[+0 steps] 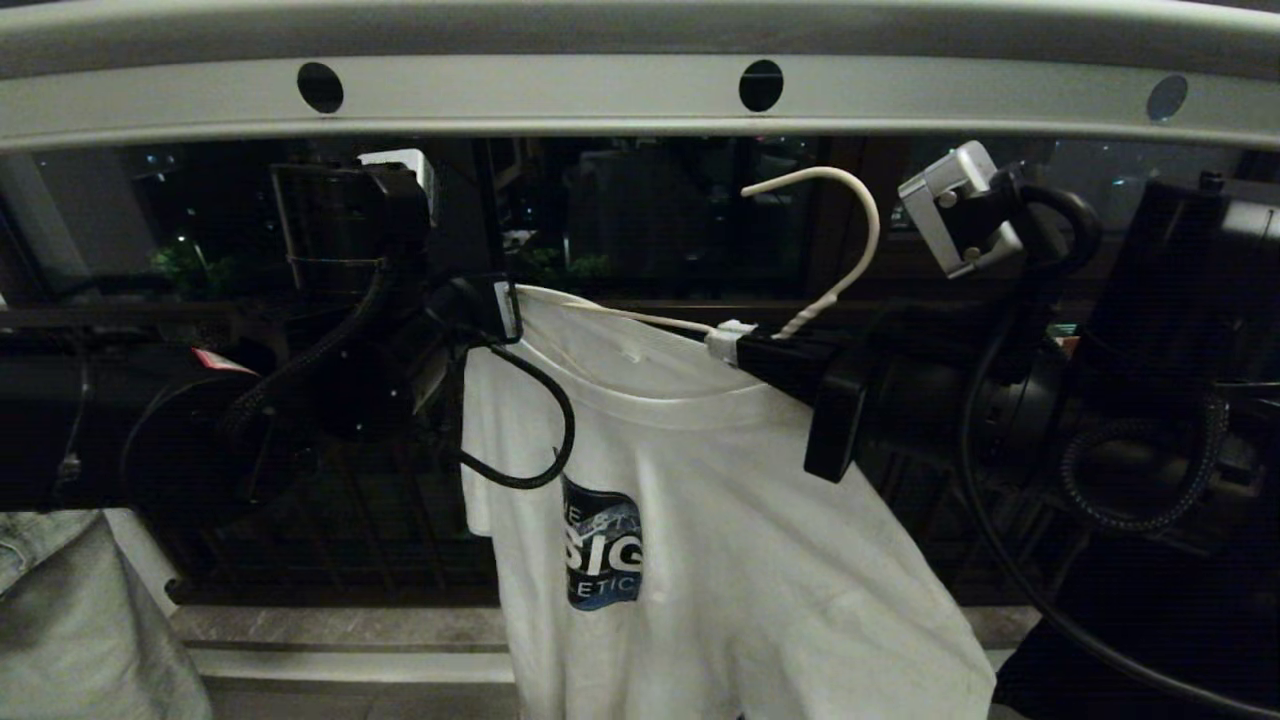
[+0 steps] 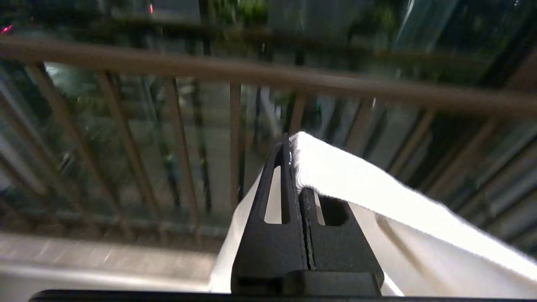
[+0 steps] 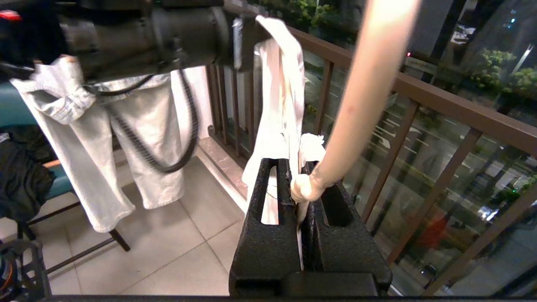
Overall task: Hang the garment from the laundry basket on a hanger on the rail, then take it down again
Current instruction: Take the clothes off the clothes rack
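Setting: a balcony at night, with a dark railing (image 1: 640, 300) behind the work.
Rail: a pale grey metal bar (image 1: 560, 95) with round dark holes crosses the top of the head view; nothing hangs on it.
Garment: a white T-shirt (image 1: 720, 540) with a dark blue chest print hangs in mid-air below the rail, stretched between the two grippers, its body draping down.
Hanger: a thin off-white wire hanger (image 1: 850, 215) sits inside the shirt's neck opening; its hook curves upward, just below the rail and apart from it.
Left gripper: the left gripper (image 2: 293, 159) is clamped tight on a fold of white cloth at the shirt's shoulder, on the left in the head view.
Right gripper: the right gripper (image 3: 298, 176) is pinched closed on the hanger's twisted neck together with the shirt's collar.
Other cloth: a pale denim garment (image 3: 105, 138) hangs well to the left, apart from the shirt.
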Tool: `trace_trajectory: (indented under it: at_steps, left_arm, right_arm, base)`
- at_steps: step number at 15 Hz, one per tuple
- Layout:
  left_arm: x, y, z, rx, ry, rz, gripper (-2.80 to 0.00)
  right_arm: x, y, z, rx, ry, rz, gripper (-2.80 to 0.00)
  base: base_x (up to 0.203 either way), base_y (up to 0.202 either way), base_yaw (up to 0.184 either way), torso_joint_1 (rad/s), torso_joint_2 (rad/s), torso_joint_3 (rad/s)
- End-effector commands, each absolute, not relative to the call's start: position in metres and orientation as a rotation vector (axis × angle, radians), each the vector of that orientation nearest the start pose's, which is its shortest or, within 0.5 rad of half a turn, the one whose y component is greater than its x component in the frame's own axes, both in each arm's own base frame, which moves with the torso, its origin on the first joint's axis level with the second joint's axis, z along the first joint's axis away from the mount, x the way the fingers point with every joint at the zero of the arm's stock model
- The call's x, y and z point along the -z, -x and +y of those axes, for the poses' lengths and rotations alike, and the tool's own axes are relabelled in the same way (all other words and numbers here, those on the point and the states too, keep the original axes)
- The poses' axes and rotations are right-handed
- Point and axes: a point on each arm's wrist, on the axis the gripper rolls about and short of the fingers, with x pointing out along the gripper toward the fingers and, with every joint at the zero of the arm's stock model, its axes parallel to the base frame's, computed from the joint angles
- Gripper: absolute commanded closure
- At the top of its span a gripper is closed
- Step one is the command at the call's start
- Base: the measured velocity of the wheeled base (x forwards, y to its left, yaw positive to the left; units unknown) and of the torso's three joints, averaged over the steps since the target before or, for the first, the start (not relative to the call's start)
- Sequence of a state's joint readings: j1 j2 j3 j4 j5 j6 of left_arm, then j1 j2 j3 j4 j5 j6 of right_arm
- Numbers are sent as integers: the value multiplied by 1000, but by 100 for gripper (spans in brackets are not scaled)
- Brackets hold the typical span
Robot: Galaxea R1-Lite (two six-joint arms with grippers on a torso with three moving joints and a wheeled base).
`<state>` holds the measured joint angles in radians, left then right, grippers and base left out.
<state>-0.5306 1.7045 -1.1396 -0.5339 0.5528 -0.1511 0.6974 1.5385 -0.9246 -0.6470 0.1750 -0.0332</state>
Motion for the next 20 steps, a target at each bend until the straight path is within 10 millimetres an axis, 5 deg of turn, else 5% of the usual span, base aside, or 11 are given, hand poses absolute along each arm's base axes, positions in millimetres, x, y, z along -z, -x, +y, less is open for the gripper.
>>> trace_trajectory:
  at_steps: [1, 4, 13, 20]
  left_arm:
    - [-257, -306, -154, -44, 160, -22, 0]
    - [-251, -313, -146, 8, 169, -18, 0]
    - [-252, -296, -116, 513, 532, 133, 0]
    - [-234, -302, -123, 516, 471, 190, 0]
  right_arm:
    - [-265, -211, 182, -874, 22, -51, 0]
    - [-265, -211, 182, -874, 21, -53, 0]
    - [-266, -211, 182, -870, 21, -56, 0]
    - [-259, -219, 188, -874, 12, -45, 0]
  base:
    - [0, 0, 0, 0, 0, 0]
    - [0, 0, 0, 0, 0, 0]
    - [0, 0, 0, 0, 0, 0]
    - [0, 0, 0, 0, 0, 0]
